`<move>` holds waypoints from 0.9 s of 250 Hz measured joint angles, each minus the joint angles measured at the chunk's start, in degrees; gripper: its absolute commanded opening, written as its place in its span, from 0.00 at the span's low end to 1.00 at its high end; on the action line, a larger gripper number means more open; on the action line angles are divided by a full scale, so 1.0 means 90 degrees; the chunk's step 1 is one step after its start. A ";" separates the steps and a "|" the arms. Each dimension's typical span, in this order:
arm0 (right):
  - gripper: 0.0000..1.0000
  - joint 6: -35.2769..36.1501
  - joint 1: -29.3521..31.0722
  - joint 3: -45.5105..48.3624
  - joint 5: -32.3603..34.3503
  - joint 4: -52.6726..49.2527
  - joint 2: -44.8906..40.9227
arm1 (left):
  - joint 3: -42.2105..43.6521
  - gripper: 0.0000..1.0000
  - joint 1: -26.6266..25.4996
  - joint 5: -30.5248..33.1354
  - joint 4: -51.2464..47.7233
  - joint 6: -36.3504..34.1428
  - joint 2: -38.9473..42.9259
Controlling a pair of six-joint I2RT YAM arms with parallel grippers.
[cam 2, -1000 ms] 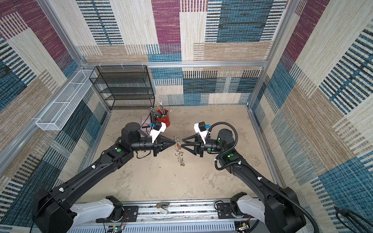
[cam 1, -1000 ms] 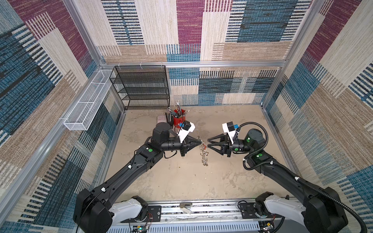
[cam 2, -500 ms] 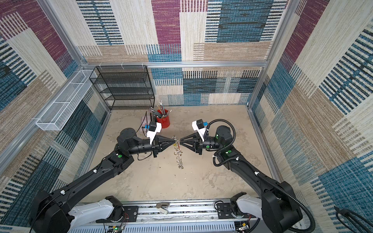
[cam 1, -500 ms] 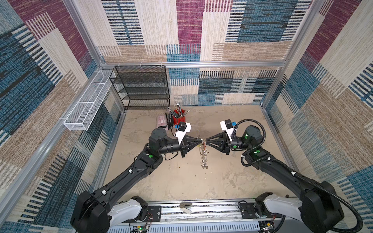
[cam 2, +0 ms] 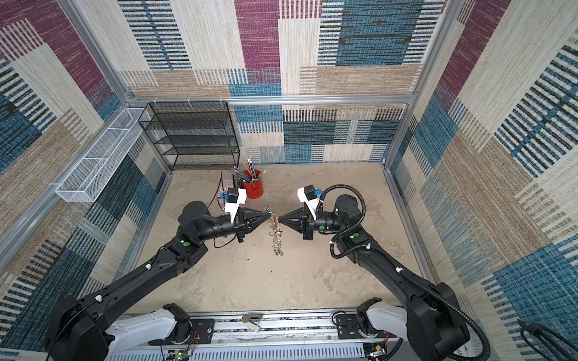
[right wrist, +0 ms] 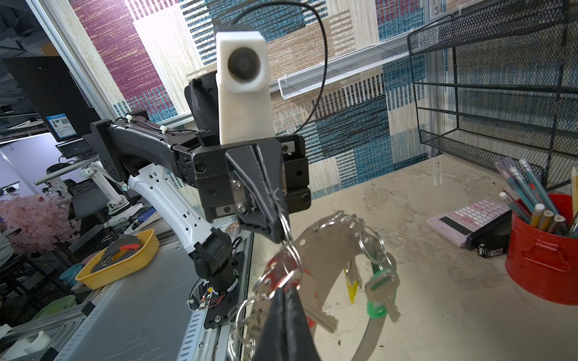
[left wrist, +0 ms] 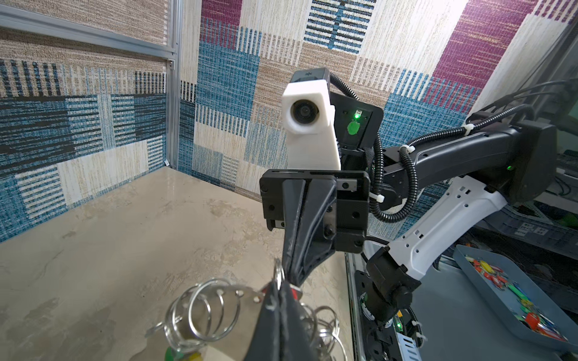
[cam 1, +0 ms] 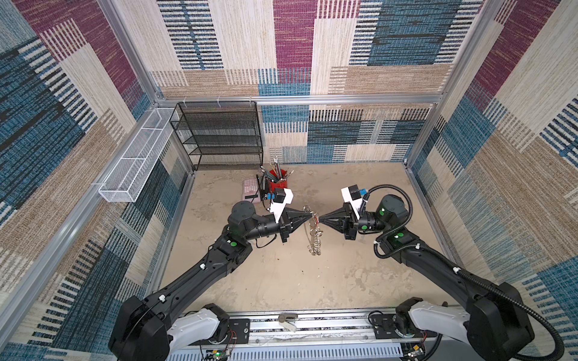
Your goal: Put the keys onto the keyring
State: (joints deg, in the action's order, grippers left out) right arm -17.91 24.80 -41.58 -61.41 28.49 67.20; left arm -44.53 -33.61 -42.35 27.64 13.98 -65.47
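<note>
The keyring [cam 1: 314,233] [cam 2: 276,233], a grey curved band edged with silver split rings, hangs above the floor between my two grippers in both top views. My left gripper [cam 1: 311,216] [left wrist: 279,283] is shut on a split ring at the band's upper end. My right gripper [cam 1: 320,218] [right wrist: 284,289] faces it tip to tip and is shut on the ring of the red-tagged key [right wrist: 319,315], right against the band [right wrist: 325,259]. A green-tagged key [right wrist: 380,290] and a yellow-tagged one [right wrist: 352,287] dangle from rings further along the band.
A red tin of pencils [cam 1: 278,184] and a pink calculator [cam 1: 250,189] stand behind the left gripper. A black mesh shelf [cam 1: 219,137] fills the back left corner, with a white wire basket [cam 1: 134,162] on the left wall. A grey tray of spare keys [left wrist: 513,293] lies outside the cell.
My right gripper was open and apart from the keyring. It has moved left up to the left gripper's tip and shut. The left gripper stayed shut on its ring.
</note>
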 measured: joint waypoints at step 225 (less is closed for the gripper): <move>0.44 0.0068 0.0032 -0.0262 0.0151 -0.0126 0.0153 | 0.0070 0.00 -0.0007 -0.0180 0.0265 0.0112 -0.0097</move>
State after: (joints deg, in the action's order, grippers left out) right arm -17.30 25.08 -43.94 -60.05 27.35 68.58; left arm -43.90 -33.67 -43.97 30.02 14.98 -66.35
